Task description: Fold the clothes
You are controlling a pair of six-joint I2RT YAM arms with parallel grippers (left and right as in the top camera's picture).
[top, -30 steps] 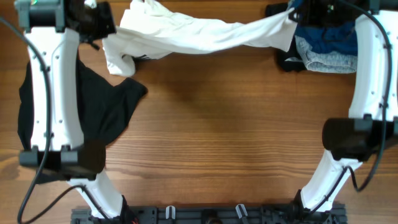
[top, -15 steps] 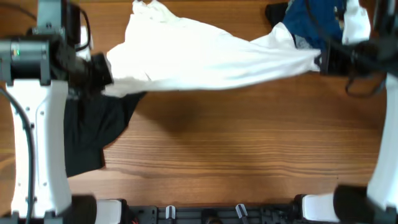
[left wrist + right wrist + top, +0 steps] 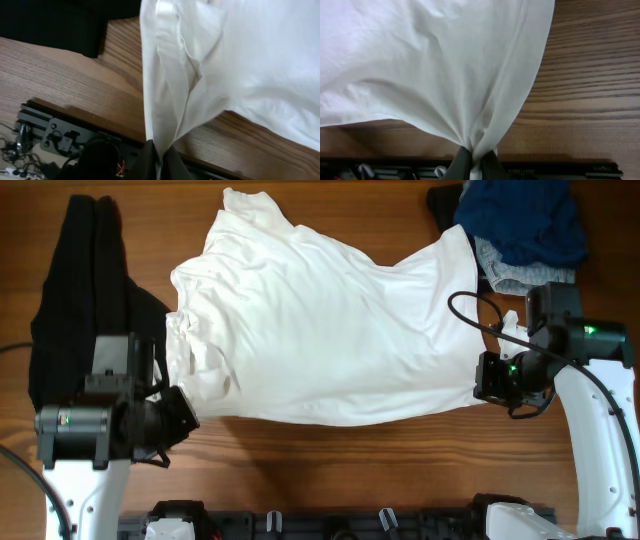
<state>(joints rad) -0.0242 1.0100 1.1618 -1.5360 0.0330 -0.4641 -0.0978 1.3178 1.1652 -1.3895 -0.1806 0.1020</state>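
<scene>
White cotton fills both wrist views: the white T-shirt (image 3: pixel 320 330) hangs spread between the two arms, its near edge bunched into each pair of fingers. The left gripper (image 3: pixel 159 159) is clenched on a gathered fold, and the cloth slopes down and away from its tips. The right gripper (image 3: pixel 471 162) is pinched tight on the opposite corner, with pleats fanning outward from the fingers. Beyond both sets of fingers the shirt slopes down to the table (image 3: pixel 350 470), where its far part lies rumpled.

Outboard of the left fingers lies the black garment (image 3: pixel 80 300), and the shirt's edge is just beside it, perhaps overlapping. Past the right fingers, at the far corner, sits a blue and grey heap (image 3: pixel 525 230) that the shirt's upper edge touches.

Several things could go wrong from here. Each grip is a thin pinch on a small bunch, so a sharp pull apart could slide the cloth out of one side and drop that corner. Dragging the shirt toward the fingers could pull the heap or the black garment along with it. The creases near the left fingers may get pressed into the fold if the shirt is laid down slack.

No brand, label or lettering can be read. Only plain white fabric faces the cameras, and no print shows.
</scene>
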